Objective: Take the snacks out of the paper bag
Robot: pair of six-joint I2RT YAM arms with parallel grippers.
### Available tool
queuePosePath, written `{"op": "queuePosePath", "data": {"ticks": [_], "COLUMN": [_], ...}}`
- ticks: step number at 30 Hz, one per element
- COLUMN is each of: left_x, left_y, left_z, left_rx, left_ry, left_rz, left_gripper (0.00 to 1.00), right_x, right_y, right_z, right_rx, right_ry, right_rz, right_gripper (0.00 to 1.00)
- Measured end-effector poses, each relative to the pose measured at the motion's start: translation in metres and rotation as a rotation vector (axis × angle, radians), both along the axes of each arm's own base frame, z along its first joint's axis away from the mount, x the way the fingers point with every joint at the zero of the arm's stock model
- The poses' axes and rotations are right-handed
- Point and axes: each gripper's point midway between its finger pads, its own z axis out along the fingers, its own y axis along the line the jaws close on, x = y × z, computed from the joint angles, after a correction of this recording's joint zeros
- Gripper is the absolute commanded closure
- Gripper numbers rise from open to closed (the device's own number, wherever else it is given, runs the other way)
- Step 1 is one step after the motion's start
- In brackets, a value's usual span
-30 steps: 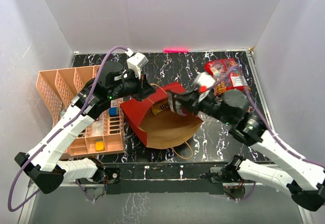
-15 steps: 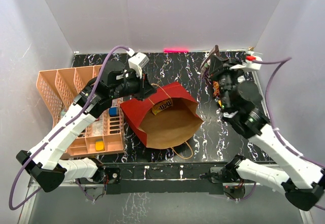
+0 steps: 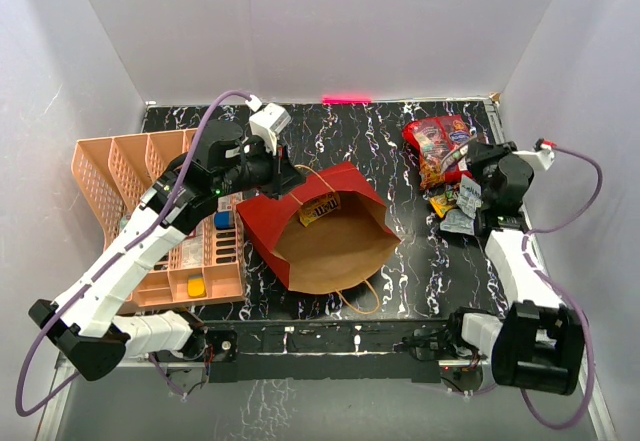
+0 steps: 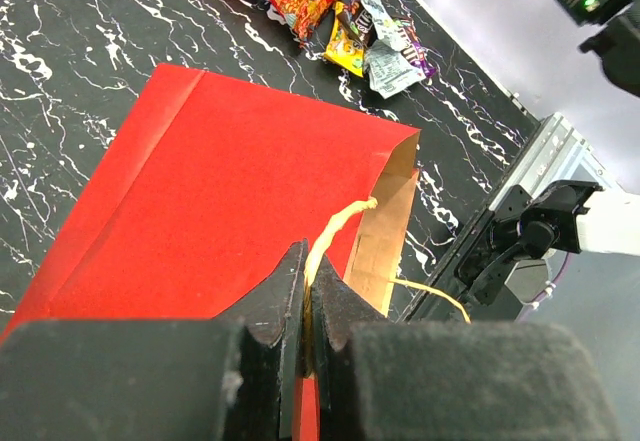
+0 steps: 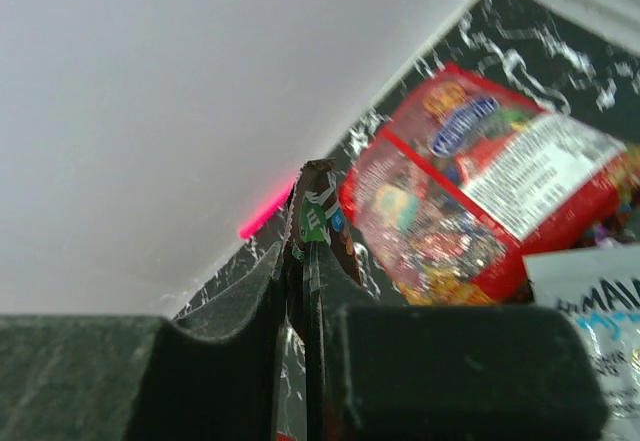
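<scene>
One large red paper bag point(image 3: 330, 246) lies on its side at centre frame in the top view, its mouth gaping toward the lower right. Out at upper right, well apart from it, the snacks point(image 3: 440, 146) are piled on the surface point(image 3: 370, 131). Inside the bag I see a yellow packet point(image 3: 318, 211).

My right fingers point(image 5: 245, 296) pinch a brown packet point(image 5: 318, 216) above that pile. I'd lower it close before letting go.

My left fingers point(image 4: 270, 306) are pressed together on the thin cord handle point(image 4: 335, 231). I'd hold that steady so the mouth stays open for the next reach.
</scene>
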Motion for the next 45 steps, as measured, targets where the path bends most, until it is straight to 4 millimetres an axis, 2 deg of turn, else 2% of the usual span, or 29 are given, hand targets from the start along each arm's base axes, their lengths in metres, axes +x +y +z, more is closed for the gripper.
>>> {"op": "queuePosePath", "data": {"ticks": [3, 6, 12, 15, 18, 20, 22, 28, 31, 35, 38, 40, 42, 45], "left_x": [0.0, 0.0, 0.0, 0.0, -0.001, -0.001, -0.001, -0.001, -0.001, -0.002, -0.002, -0.002, -0.002, -0.002], "left_y": [0.001, 0.001, 0.001, 0.001, 0.001, 0.001, 0.002, 0.002, 0.001, 0.001, 0.001, 0.001, 0.001, 0.001], "left_z": [0.001, 0.001, 0.001, 0.001, 0.002, 0.003, 0.003, 0.003, 0.003, 0.003, 0.003, 0.003, 0.003, 0.003], "left_rx": [0.001, 0.001, 0.0, 0.0, -0.002, -0.003, -0.003, -0.004, -0.005, -0.006, -0.007, -0.007, -0.007, -0.007], "left_ry": [-0.004, -0.004, -0.005, -0.006, -0.008, -0.01, -0.01, -0.01, -0.01, -0.01, -0.009, -0.008, -0.008, -0.008], "left_rz": [0.001, 0.002, 0.002, 0.002, 0.002, 0.002, 0.002, 0.001, 0.001, -0.003, -0.005, -0.005, -0.005, -0.005], "left_gripper": [1.0, 1.0, 1.0, 1.0, 1.0, 1.0, 1.0, 1.0, 1.0, 1.0, 1.0, 1.0, 1.0, 1.0], "right_x": [0.003, 0.001, -0.003, -0.012, -0.023, -0.027, -0.029, -0.026, -0.023, -0.019, -0.012, -0.006, 0.003, 0.018], "right_y": [-0.014, -0.02, -0.035, -0.044, -0.049, -0.054, -0.055, -0.055, -0.064, -0.08, -0.081, -0.071, -0.048, 0.002], "right_z": [-0.045, -0.085, -0.131, -0.16, -0.186, -0.193, -0.194, -0.187, -0.166, -0.125, -0.105, -0.096, -0.085, -0.061], "right_rx": [0.114, 0.201, 0.305, 0.355, 0.404, 0.417, 0.411, 0.355, 0.292, 0.194, 0.143, 0.094, 0.027, -0.093], "right_ry": [0.052, 0.115, 0.16, 0.19, 0.23, 0.238, 0.241, 0.308, 0.331, 0.335, 0.35, 0.371, 0.386, 0.371], "right_rz": [0.012, 0.018, 0.024, 0.021, 0.027, 0.028, 0.045, 0.091, 0.073, 0.033, 0.04, 0.066, 0.127, 0.262], "right_gripper": [0.92, 0.92, 0.92, 0.9, 0.74, 0.55, 0.46, 0.35, 0.33, 0.31, 0.3, 0.3, 0.3, 0.3]}}
